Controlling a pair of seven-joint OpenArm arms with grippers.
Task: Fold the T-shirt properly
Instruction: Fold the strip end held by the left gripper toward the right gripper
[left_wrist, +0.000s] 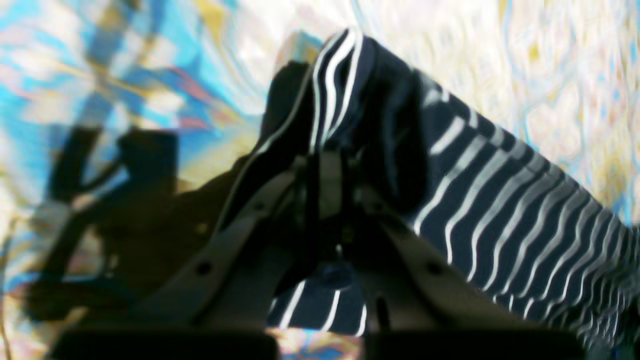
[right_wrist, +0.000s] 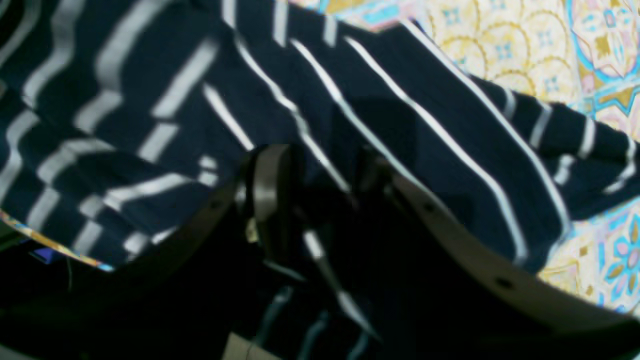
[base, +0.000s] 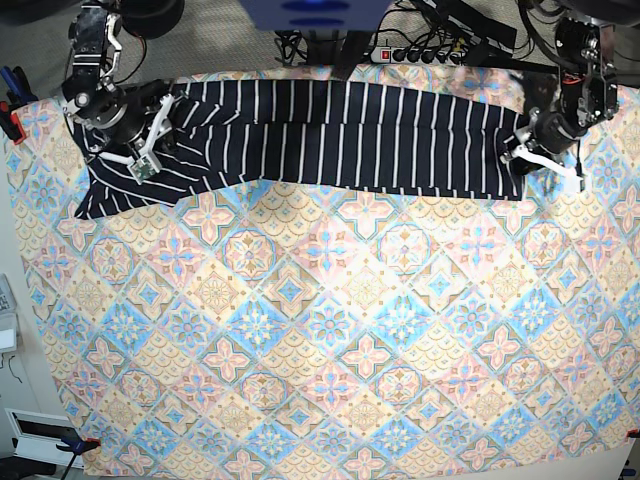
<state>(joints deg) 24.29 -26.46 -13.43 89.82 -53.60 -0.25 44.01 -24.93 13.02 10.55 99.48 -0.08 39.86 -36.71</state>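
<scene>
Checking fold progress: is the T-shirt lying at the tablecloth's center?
No, the T-shirt stretches as a band along the tablecloth's far edge.

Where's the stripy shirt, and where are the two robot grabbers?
T-shirt (base: 350, 135), base view, middle of its stretched cloth.
left gripper (base: 519, 150), base view, fingertips at the shirt's end.
right gripper (base: 160, 120), base view, fingertips on the cloth.
</scene>
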